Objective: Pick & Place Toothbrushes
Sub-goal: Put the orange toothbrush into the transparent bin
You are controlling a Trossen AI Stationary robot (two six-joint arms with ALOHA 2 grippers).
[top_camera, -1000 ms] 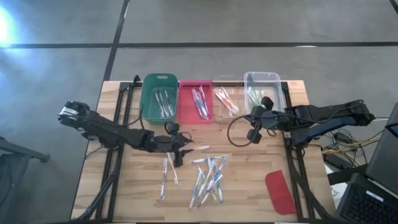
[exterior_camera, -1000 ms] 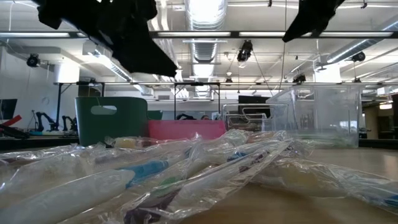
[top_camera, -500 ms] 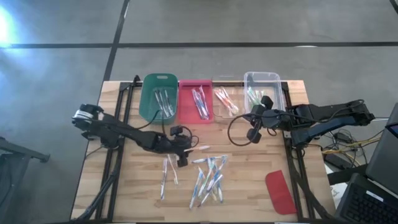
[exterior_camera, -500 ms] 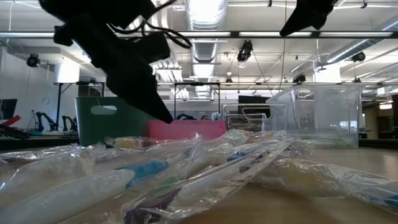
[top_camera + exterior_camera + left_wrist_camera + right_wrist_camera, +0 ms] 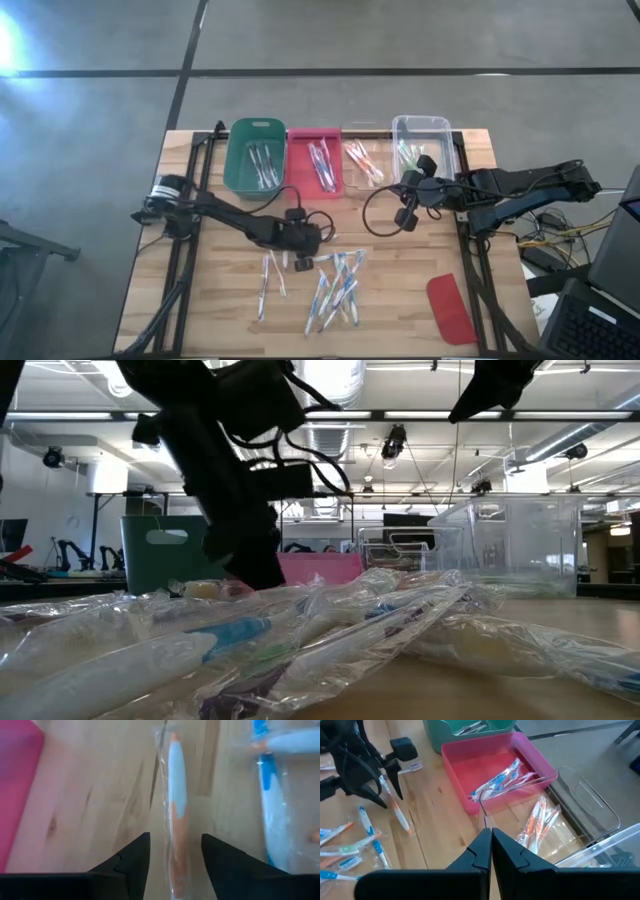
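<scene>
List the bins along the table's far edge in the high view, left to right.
green bin → pink bin → clear bin holding orange-accented toothbrushes → clear bin holding green-accented toothbrushes

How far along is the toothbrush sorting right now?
Partly done. The green bin, pink bin and two clear bins each hold a few wrapped toothbrushes. In hand: the left pincer is open, straddling an orange-handled toothbrush lying on the table, not yet gripped. The right pincer is shut and empty, near the bins. Left: the loose pile on the table.
</scene>
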